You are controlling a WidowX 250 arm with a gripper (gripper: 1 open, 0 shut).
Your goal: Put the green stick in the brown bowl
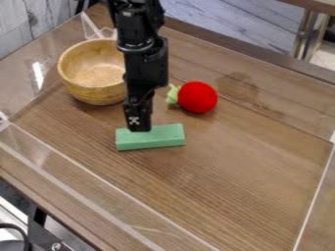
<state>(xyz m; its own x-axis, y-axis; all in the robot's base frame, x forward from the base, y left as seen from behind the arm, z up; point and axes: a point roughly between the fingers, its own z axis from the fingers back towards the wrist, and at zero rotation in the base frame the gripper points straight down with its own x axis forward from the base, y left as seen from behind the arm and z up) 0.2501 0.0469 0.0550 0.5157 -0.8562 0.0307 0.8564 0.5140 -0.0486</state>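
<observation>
though the brown bowl (93, 73) sits at the far left of the tabletop (249, 147), its pale inside holds nothing. the green stick (149, 138) lies flat on the wood, nearer than the bowl and to its right, well apart from it. my pincer (136, 125) points straight down at the stick's left half; i cannot tell how wide it stands or whether it grips. a red ball (197, 97) rests just right of my arm. clear walls rim the tabletop, with bare wood to the right and near side.
</observation>
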